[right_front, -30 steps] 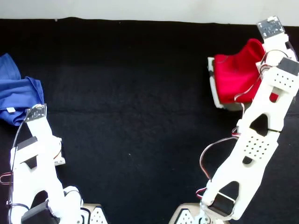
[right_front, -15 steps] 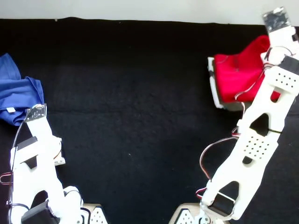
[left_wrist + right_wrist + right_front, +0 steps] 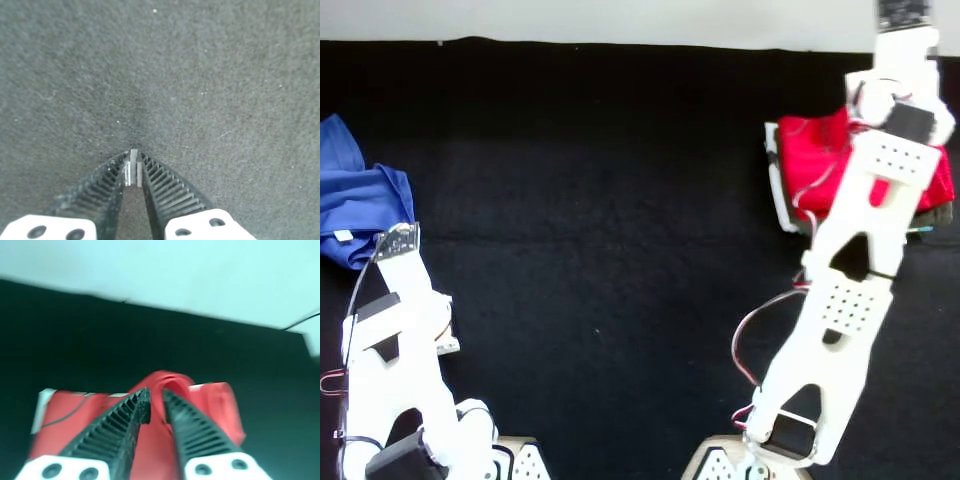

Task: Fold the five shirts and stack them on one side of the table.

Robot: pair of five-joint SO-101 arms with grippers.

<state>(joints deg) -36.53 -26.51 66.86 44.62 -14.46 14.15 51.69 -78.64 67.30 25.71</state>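
A red shirt lies at the far right of the black table, on top of a folded white shirt. My right arm stretches over this pile. In the right wrist view my right gripper is shut on a raised fold of the red shirt, with the white shirt's edge showing beneath. A crumpled blue shirt sits at the far left edge. My left arm stands just beside it. My left gripper is shut on nothing, close above the bare black cloth.
The black cloth covers the table between the two arms. A pale wall runs behind the table's far edge. Loose red and white wires hang along my right arm.
My right arm has swung toward the far edge with the red fold, and the red shirt now spreads further to the right over the pile. The left arm has stayed still.
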